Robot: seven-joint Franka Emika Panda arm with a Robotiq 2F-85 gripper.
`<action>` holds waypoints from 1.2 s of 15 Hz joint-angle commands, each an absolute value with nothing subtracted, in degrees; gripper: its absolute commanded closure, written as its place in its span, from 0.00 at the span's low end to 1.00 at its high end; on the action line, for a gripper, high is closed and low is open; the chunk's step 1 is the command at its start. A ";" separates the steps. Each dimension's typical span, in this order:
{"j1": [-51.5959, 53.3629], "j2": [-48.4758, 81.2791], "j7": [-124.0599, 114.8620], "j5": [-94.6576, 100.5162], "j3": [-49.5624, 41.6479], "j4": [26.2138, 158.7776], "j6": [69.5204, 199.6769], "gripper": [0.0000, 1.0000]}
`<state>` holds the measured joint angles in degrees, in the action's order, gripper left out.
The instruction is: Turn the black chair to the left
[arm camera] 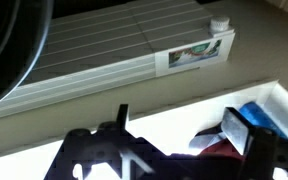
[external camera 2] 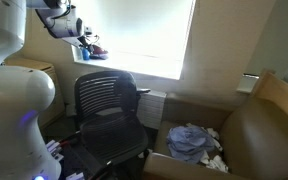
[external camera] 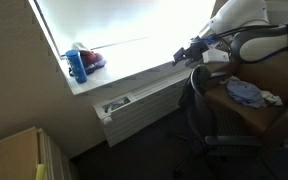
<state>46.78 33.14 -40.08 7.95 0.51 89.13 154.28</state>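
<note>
**A:** Gripper?

**B:** In an exterior view the gripper (external camera: pixel 187 52) hung at the end of the white arm (external camera: pixel 246 18), level with the window sill (external camera: pixel 124 72) and close to its edge. In the wrist view its jaws stood well apart, with nothing held between them and the pale sill showing through the gap.

**A:** Contact with anything?

**B:** None was seen. The gripper was above the black chair (external camera 2: pixel 109 98) and clear of it.

**A:** Where was the chair?

**B:** It stood on the floor by the window, in front of the ribbed heater (external camera: pixel 149 105) under the sill. Its curved backrest was towards the window and its seat faced into the room. In the wrist view only a dark curve of the backrest showed, at upper left.

**A:** And further out?

**B:** A blue bottle (external camera: pixel 77 66) stood on the sill, touching or just beside a red object (external camera: pixel 94 60), well apart from the chair. Beside the chair on the other side, a crumpled blue cloth (external camera 2: pixel 192 140) lay on the brown furniture (external camera 2: pixel 254 135). The heater carried a small label (arm camera: pixel 194 52), too blurred to read.
</note>
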 commanded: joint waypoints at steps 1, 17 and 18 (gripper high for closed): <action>51.36 25.58 -50.63 14.94 -7.39 92.27 144.40 0.00; 38.78 30.61 -57.53 8.86 4.36 95.47 137.27 0.00; 38.91 32.34 -57.42 8.76 4.70 95.21 138.83 0.00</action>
<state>39.37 27.49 -55.70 7.95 3.01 95.43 133.64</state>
